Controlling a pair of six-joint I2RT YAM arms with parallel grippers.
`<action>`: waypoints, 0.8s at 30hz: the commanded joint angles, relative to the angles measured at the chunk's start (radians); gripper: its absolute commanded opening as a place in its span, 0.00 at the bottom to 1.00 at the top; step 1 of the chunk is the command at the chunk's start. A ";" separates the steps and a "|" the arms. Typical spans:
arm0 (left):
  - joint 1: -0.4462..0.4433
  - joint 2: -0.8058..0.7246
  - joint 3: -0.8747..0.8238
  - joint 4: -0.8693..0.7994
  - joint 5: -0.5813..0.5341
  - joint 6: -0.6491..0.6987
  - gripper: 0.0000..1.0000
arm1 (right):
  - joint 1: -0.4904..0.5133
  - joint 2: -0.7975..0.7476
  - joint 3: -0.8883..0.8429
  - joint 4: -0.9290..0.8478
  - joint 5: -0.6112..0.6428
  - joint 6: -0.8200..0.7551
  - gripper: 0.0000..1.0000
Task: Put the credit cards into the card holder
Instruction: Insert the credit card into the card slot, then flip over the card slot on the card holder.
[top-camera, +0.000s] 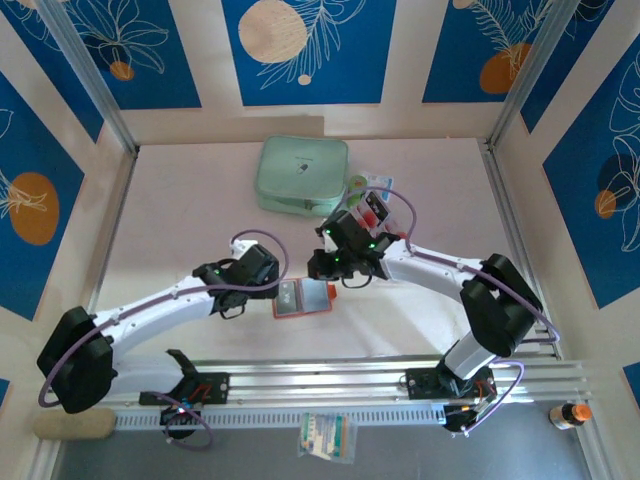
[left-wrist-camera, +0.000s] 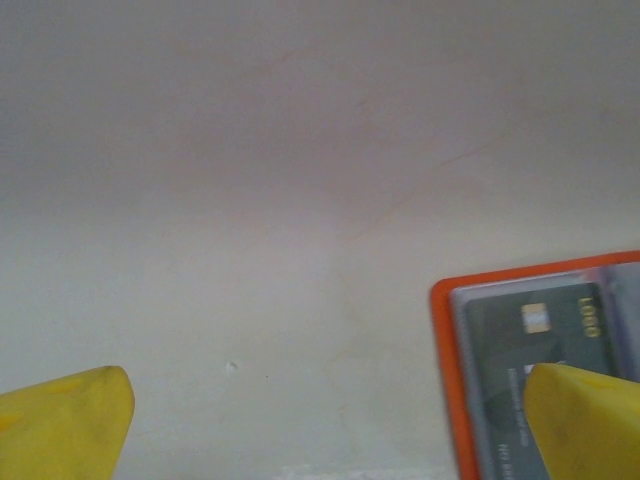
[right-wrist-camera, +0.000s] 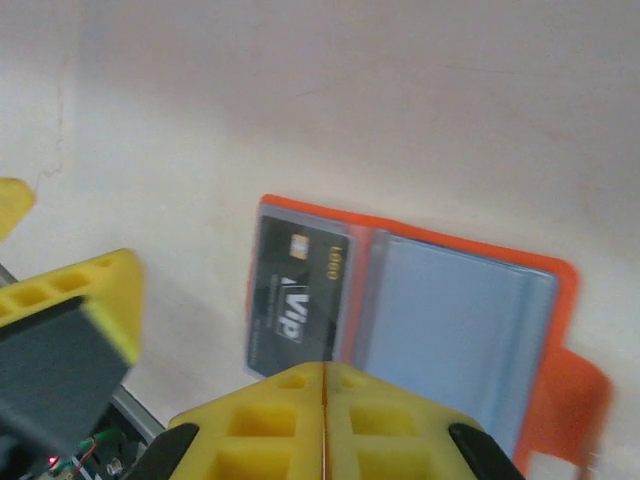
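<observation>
Card holder (right-wrist-camera: 450, 320): orange-red folding wallet, open on white table (top-camera: 180, 220) between grippers, dark card (right-wrist-camera: 300, 290) pocketed.
Left gripper (left-wrist-camera: 325, 390): spread, one finger (left-wrist-camera: 585, 420) over wallet edge; pin it.
Right gripper (right-wrist-camera: 325, 380): pressed together; feed cards flat.

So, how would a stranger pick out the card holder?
Start from the mint-green case at the far side of the table and come straight nearer. The card holder lies open and flat there. Unlike the case, it is small and orange, with grey pockets.
</observation>
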 joint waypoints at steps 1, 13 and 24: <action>0.009 -0.009 0.042 -0.012 0.044 0.011 1.00 | -0.042 -0.023 -0.033 -0.033 -0.034 -0.039 0.09; -0.063 0.127 0.084 0.111 0.116 -0.080 1.00 | -0.103 0.061 0.002 -0.062 -0.081 -0.129 0.08; -0.136 0.191 0.051 0.140 0.088 -0.140 1.00 | -0.100 0.155 0.072 -0.074 -0.135 -0.154 0.04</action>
